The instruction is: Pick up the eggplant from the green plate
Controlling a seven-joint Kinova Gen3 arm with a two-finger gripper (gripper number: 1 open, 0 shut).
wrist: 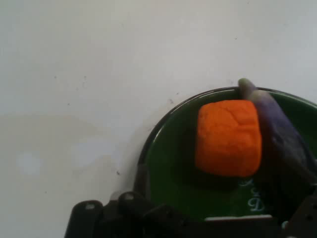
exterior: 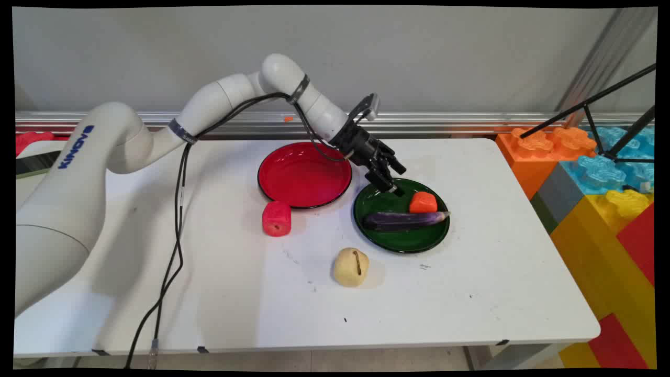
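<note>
Gripper (exterior: 391, 184), fingers open, hangs over a glossy round green plate (exterior: 405, 242) holding a smooth purple eggplant (exterior: 403, 220) and a spongy orange cube (exterior: 423, 202); behind sits a shiny red plate (exterior: 303, 175).

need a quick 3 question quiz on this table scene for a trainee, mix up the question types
1. True or false: the eggplant lies on the red plate.
2. Which item sits beside the eggplant on the green plate? A) orange block B) potato C) red block
3. Fill in: the gripper hovers over the ____ plate's far rim.

Key
1. False; it lies on the green plate.
2. A, the orange block. The potato and red block rest on the table.
3. green
</note>
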